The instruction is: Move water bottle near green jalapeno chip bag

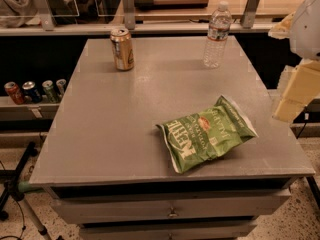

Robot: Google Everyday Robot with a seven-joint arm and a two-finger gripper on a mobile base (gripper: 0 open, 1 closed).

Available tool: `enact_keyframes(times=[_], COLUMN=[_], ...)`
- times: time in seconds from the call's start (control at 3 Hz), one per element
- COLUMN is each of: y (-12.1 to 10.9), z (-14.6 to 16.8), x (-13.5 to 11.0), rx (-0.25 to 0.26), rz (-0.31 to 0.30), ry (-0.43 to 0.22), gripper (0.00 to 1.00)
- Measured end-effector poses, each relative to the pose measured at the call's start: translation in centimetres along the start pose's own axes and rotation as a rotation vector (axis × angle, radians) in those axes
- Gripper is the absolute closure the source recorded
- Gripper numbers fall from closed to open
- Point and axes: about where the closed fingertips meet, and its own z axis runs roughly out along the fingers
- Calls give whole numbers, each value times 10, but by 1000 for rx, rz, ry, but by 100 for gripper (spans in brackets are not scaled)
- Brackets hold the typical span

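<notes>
The water bottle stands upright at the far right of the grey table; it is clear and ribbed, with a white cap and a white-and-red label. The green jalapeno chip bag lies flat at the near right of the table, well in front of the bottle. My gripper shows as pale cream blocks at the right edge of the view, off the table's right side. It sits level with the space between bottle and bag and touches neither.
A gold drink can stands at the far left of the table. Several cans sit on a low shelf to the left. A railing with glass panels runs behind the table. Drawers front the table.
</notes>
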Motion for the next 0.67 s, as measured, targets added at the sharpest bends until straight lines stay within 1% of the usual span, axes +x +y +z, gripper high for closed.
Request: enact_keyframes(times=[0.33,0.67], y=[0,-10], z=[0,5], x=[0,0], rx=[0,-4], rz=[0,-4], ry=[0,-17], gripper=[0,0])
